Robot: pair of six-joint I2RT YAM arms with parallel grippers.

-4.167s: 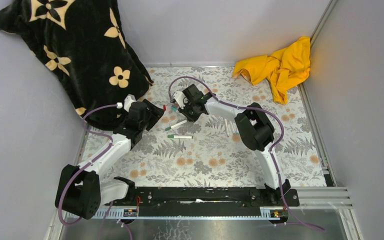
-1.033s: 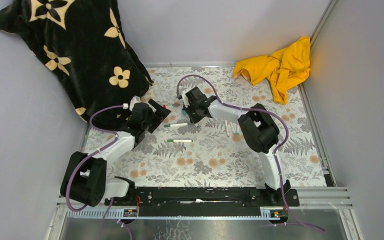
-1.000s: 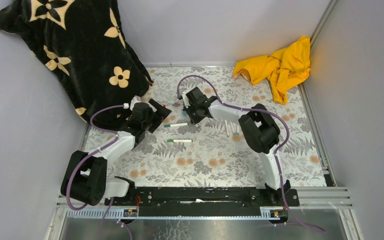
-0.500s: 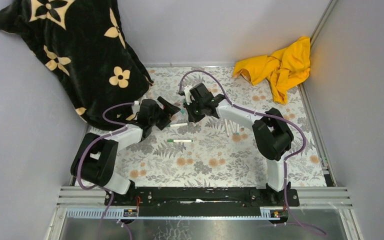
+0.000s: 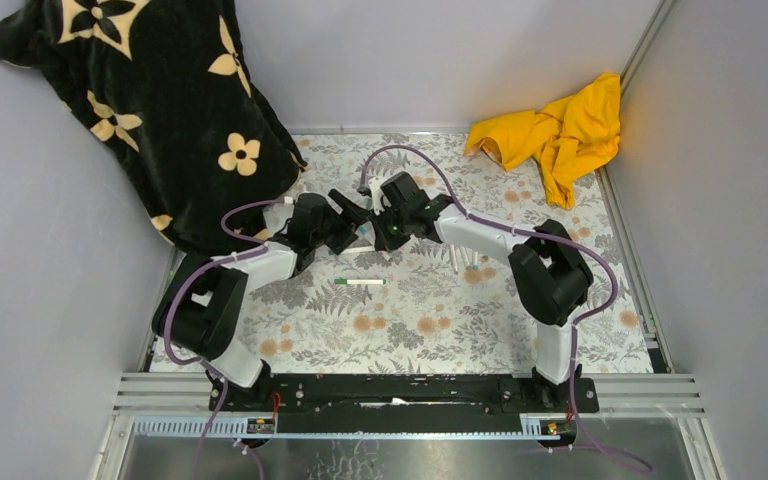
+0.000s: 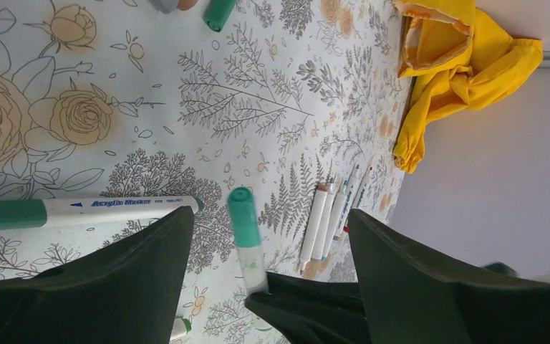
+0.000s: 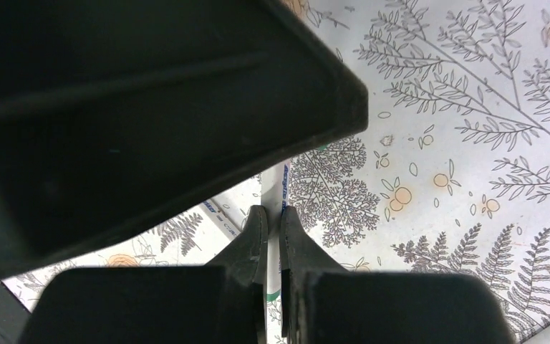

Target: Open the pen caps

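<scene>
My right gripper (image 5: 380, 230) is shut on a white pen barrel (image 7: 284, 188) and holds it above the table. That pen's green cap (image 6: 243, 215) points at my left gripper (image 5: 352, 218), which is open. In the left wrist view the cap stands in the wide gap of the left gripper (image 6: 271, 216), touching neither finger. It also shows in the top view (image 5: 361, 230). The right gripper (image 7: 273, 212) pinches the barrel tightly. A loose green cap (image 6: 218, 11) lies farther off.
A capped green pen (image 5: 360, 282) lies on the floral table (image 5: 410, 330) in front of the grippers. Another marker (image 6: 79, 212) lies under the left gripper. Several uncapped white pens (image 6: 329, 215) lie to the right. A yellow cloth (image 5: 560, 130) and a black flowered blanket (image 5: 150, 110) sit at the back.
My left arm has swung right, bringing its open gripper around the green cap. My right gripper has lifted a pen; the pen that lay beside it still shows on the table.
</scene>
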